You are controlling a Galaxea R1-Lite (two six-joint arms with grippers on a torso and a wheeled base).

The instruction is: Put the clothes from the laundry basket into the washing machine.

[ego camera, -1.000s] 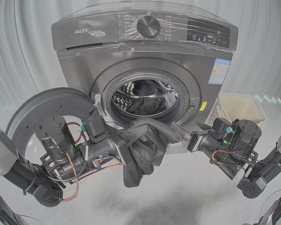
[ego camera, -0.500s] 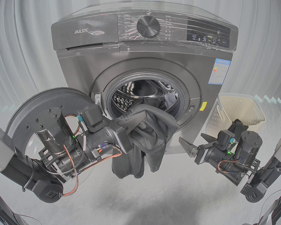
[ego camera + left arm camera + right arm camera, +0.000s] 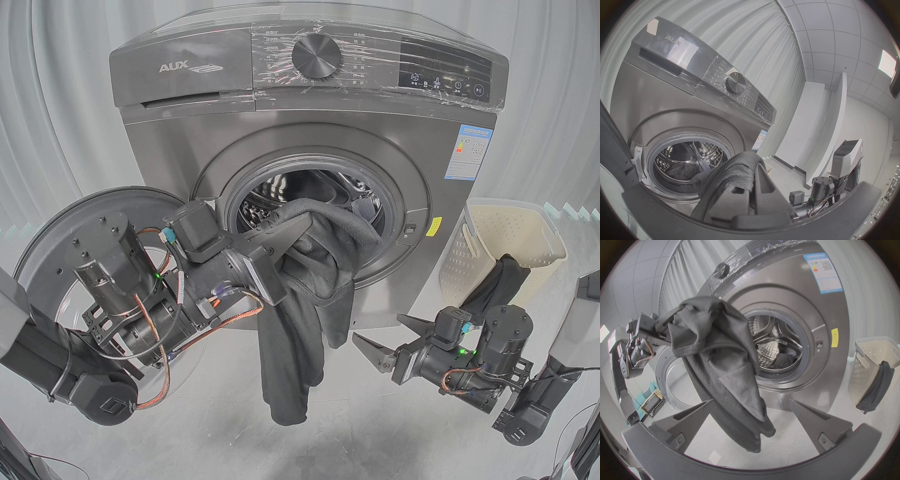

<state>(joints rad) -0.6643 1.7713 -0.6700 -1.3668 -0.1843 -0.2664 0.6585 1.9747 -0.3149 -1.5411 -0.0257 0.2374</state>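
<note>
At the open mouth of the washing machine [image 3: 187, 144], a dark garment [image 3: 312, 275] hangs from the left gripper [image 3: 299, 224], which is clamped on its upper fold. The right gripper [image 3: 377, 329] sits low nearby, fingers spread wide around nothing. Another dark cloth [image 3: 500, 284] drapes over the rim of the laundry basket [image 3: 544, 240].

The washing machine [image 3: 300, 131] stands before a curtain [image 3: 44, 94], with its door [image 3: 81, 231] swung out to the left. The laundry basket [image 3: 537, 231] sits on the floor just right of the machine, a cloth [image 3: 500, 284] draped over its near rim. A second cloth [image 3: 782, 360] lies inside the drum [image 3: 768, 349]. In front of the drum's mouth a sweater [image 3: 312, 269] hangs from the left gripper [image 3: 299, 224]. The right gripper [image 3: 378, 330] is lower, between sweater and basket.
</note>
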